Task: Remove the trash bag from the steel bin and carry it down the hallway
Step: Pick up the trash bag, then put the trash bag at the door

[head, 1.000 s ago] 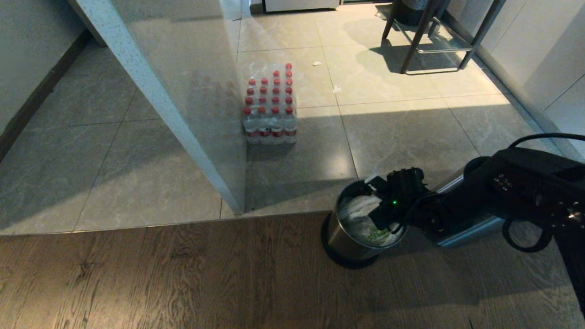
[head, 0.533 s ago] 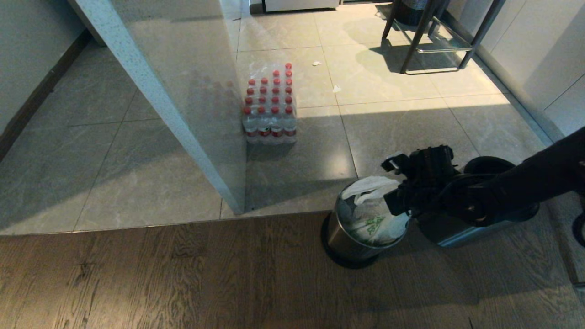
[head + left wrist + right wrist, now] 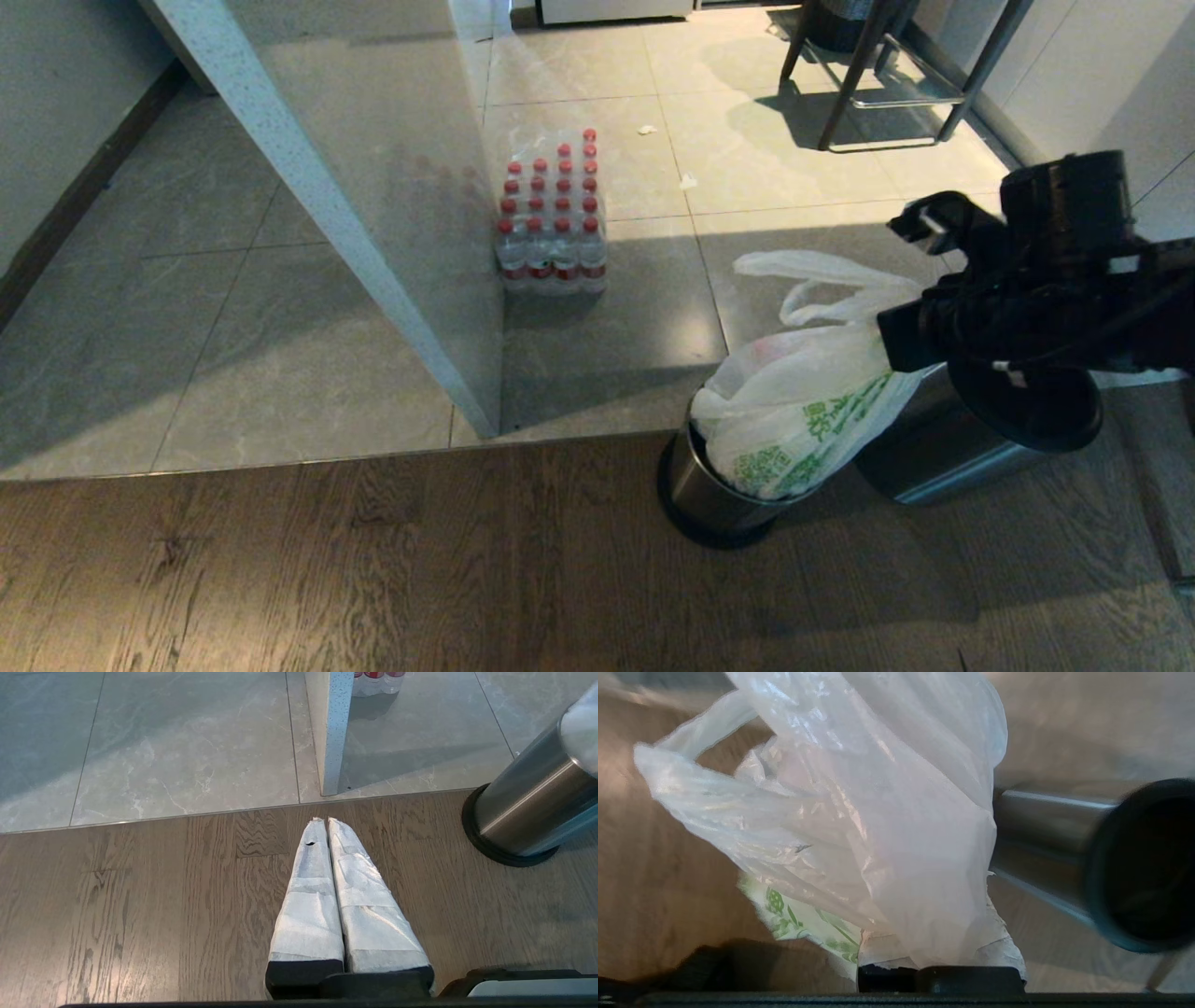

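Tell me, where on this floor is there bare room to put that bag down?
Open patches: the wood floor left of the steel bin, and the tiles between the water bottles and the stool. It is crowded around the bin, where the trash bag hangs from the right hand beside a second steel bin.

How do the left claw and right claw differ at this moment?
The left claw is shut on nothing; the right claw is shut on the trash bag. The left claw sits low over the wooden floor; the right claw is high beside the steel bin, bag half out. Both are shut.
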Robot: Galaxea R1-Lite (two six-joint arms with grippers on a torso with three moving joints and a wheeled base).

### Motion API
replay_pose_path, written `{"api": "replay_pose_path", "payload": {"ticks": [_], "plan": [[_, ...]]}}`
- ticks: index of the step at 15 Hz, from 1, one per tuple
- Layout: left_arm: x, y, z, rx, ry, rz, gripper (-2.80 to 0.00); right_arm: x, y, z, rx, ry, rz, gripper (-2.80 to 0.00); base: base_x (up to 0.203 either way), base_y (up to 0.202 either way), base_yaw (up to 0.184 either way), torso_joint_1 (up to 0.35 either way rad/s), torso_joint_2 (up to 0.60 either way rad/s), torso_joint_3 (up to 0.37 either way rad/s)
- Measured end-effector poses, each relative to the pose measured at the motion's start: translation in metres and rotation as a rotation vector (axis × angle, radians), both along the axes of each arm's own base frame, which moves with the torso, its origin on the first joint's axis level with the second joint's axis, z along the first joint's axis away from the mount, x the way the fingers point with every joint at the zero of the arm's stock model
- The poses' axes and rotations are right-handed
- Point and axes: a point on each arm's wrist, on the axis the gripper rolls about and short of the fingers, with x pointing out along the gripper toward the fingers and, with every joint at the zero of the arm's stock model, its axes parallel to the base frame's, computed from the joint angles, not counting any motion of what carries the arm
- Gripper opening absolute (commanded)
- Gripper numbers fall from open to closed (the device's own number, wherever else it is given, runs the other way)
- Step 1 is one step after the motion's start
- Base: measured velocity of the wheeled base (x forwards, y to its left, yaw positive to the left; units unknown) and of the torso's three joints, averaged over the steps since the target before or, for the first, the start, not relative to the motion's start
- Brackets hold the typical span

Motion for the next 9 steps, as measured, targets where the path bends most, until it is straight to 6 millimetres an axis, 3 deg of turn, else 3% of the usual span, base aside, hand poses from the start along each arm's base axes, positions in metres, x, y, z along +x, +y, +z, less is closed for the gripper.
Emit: {"api": "replay_pose_path", "payload": {"ticks": [3, 9], "plan": [[0.000, 0.000, 0.000, 0.000, -0.001, -0.001, -2.80, -0.031, -0.012, 0.029, 0.013, -0.042, -0.015, -2.80, 0.000, 0.000, 0.000, 0.000, 0.00, 0.000], [0.000, 0.000, 0.000, 0.000, 0.000, 0.000, -2.80, -0.054, -0.021, 0.013, 0.008, 0.000, -0.029, -2.80, 0.000, 0.000, 0.000, 0.000, 0.00, 0.000]]}}
